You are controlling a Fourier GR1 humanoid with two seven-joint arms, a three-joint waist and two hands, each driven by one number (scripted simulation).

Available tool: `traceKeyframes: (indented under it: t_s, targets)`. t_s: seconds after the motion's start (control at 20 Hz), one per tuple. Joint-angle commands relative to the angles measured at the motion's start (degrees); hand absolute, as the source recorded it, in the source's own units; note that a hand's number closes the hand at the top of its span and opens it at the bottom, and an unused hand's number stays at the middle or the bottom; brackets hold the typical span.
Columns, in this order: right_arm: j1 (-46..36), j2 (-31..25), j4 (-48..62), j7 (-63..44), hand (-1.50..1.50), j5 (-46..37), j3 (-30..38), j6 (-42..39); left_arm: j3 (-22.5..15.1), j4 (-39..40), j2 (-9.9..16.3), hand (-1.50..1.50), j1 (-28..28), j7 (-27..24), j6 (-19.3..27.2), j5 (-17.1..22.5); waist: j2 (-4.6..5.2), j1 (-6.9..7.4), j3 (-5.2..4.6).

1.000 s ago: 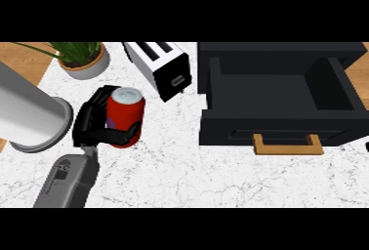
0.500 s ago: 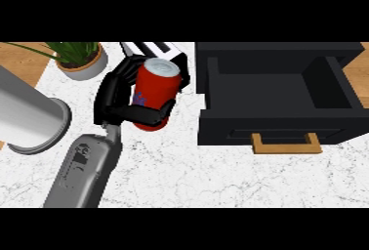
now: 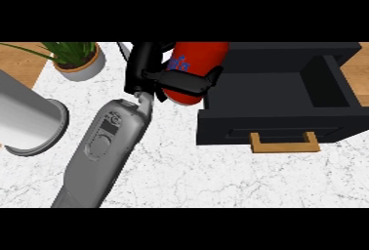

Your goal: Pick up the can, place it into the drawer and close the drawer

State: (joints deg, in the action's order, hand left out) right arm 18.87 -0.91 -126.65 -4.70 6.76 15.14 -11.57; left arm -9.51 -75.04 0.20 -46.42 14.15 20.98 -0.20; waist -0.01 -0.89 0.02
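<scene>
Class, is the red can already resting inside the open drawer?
No. The left robot hand holds the can up beside the drawer.

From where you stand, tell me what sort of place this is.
Most likely a kitchen counter: a white marbled counter top, a black drawer standing open with a wooden handle, and a potted plant. The left hand holds a red can beside the drawer.
</scene>
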Motion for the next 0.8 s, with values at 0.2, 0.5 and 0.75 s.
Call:
traceKeyframes:
  t_s: [0.2, 0.5, 0.75]
  targets:
    - [-5.6, -2.6, 3.6, -1.7, -1.5, 0.8, 2.1, -0.1, -1.9, 11.5, -0.2, 1.5, -16.4, 3.1, 5.9, 2.7, 0.18, -0.21, 0.01]
    - [-5.6, -3.0, 5.0, -0.3, -1.5, 2.0, 4.0, -0.5, -3.1, 22.8, -0.2, 1.5, -26.5, 1.8, 9.3, 7.7, 0.3, -1.02, 0.05]
    - [-1.6, -0.7, 2.5, 1.0, -1.5, 0.6, 1.3, -1.8, -7.1, 28.5, -0.2, 1.5, -31.0, 1.2, 12.8, 12.6, 0.23, -1.58, 0.07]
